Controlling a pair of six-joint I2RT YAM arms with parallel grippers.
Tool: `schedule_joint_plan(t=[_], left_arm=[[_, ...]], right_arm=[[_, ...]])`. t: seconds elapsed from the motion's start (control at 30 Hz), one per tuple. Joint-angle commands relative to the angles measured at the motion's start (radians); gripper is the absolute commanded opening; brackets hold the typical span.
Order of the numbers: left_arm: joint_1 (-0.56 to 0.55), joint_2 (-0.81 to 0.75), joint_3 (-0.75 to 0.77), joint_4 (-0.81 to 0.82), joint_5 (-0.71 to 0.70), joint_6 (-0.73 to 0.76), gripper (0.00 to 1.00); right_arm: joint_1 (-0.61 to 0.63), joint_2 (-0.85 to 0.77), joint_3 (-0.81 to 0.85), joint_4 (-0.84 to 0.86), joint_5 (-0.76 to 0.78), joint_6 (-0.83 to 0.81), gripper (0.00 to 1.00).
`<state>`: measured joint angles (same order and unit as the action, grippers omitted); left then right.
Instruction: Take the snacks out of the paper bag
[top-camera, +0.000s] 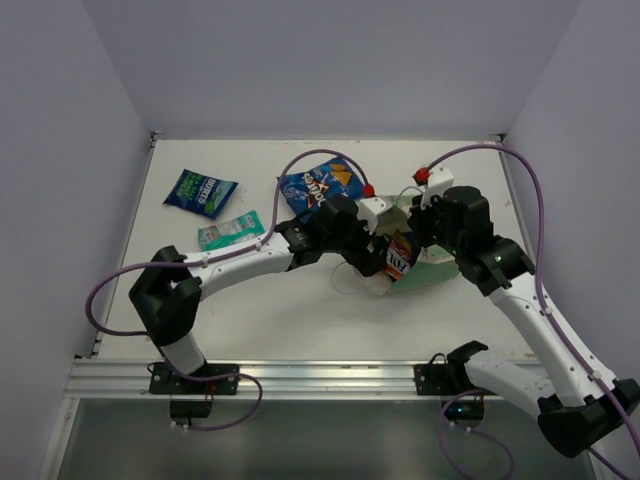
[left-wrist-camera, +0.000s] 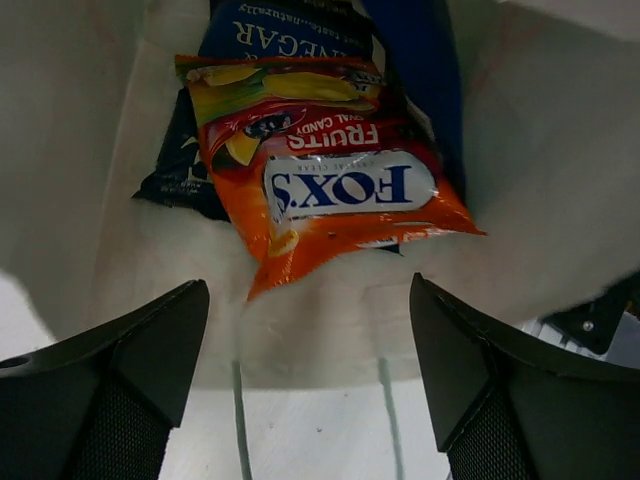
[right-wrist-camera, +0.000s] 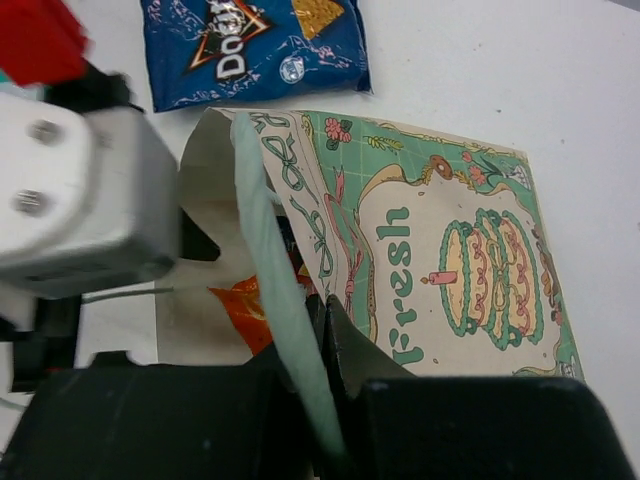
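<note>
The mint-green paper bag (top-camera: 437, 266) lies on its side, mouth to the left; its printed panel shows in the right wrist view (right-wrist-camera: 450, 260). My right gripper (right-wrist-camera: 325, 325) is shut on the bag's upper mouth edge and holds it up. My left gripper (left-wrist-camera: 308, 300) is open and empty at the mouth, just short of the red-yellow-orange packet (left-wrist-camera: 330, 190) lying inside on dark blue packets (left-wrist-camera: 290, 35). That orange packet also shows in the top view (top-camera: 400, 258). Outside the bag lie a blue Doritos packet (top-camera: 318, 185), a second blue packet (top-camera: 200, 192) and a teal-white packet (top-camera: 230, 231).
The bag's inner walls (left-wrist-camera: 560, 150) close in on both sides of the left gripper. The left arm's white wrist housing (right-wrist-camera: 80, 200) sits right by the bag mouth. White walls ring the table, and a metal rail (top-camera: 300, 378) runs along its near edge.
</note>
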<state>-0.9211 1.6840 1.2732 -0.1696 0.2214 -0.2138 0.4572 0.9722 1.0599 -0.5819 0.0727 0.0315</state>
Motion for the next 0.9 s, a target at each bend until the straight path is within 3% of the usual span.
schedule_joint_plan(t=[0.0,0.17,0.23,0.33,0.37,0.47,0.67,0.87], left_arm=[[-0.005,0.071,0.041,0.110,-0.014,0.037,0.87],[-0.008,0.137,0.064,0.137,-0.036,0.039,0.84],[-0.013,0.155,0.069,0.139,-0.031,0.037,0.76],[-0.015,0.151,0.064,0.139,-0.040,0.025,0.48],[-0.015,0.143,0.060,0.139,-0.045,0.018,0.28],[-0.015,0.106,0.028,0.153,-0.066,0.005,0.00],[-0.015,0.056,0.026,0.124,-0.109,0.013,0.00],[-0.013,-0.150,0.037,0.016,-0.158,0.020,0.00]], right_arm=[[0.000,-0.038,0.011,0.045,-0.067,-0.024,0.00],[-0.002,-0.043,0.017,0.028,-0.067,-0.016,0.00],[0.000,-0.049,0.014,0.025,-0.067,-0.012,0.00],[-0.002,-0.055,0.003,0.027,-0.067,-0.008,0.00],[0.000,-0.056,-0.001,0.027,-0.065,-0.007,0.00],[0.000,-0.056,-0.017,0.034,-0.054,-0.001,0.00],[0.000,-0.049,-0.031,0.047,0.005,0.021,0.00],[-0.009,-0.015,-0.044,0.037,0.212,0.070,0.00]])
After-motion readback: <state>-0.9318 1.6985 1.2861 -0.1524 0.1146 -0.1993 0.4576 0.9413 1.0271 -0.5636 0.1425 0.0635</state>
